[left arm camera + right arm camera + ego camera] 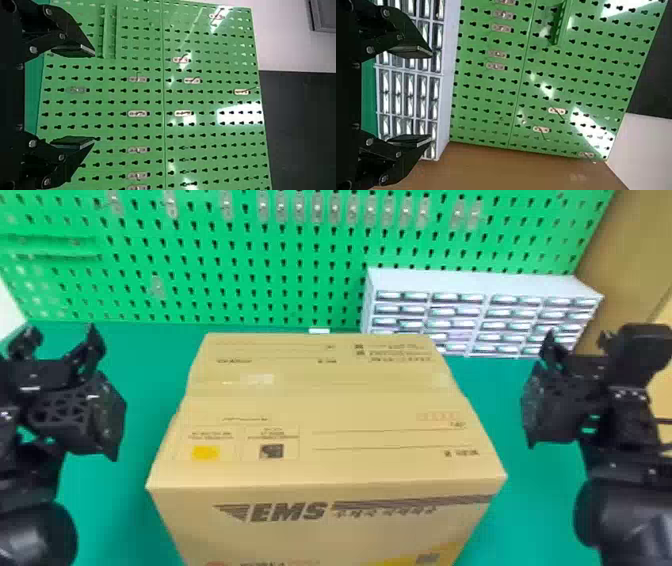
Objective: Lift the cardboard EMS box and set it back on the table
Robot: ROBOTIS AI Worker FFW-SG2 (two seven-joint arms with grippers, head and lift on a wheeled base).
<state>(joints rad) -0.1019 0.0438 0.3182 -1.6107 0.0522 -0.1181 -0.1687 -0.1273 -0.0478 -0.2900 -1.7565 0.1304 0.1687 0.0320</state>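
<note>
Left hand [59, 336] and right hand [577, 337], both hard and black, are gaping wide; the smooth, square-edged cardboard EMS box [325, 440] is resting between them, apart from both, on the green desk [145, 375].

Green perforated pegboard [280, 290] behind worktop [135, 355]; pale drawer cabinet [470, 282] at back-right; bright reflections on board.

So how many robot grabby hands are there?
2. The left gripper is out past the left side of the cardboard box, and the right gripper is out past its right side. Neither touches it.
</note>
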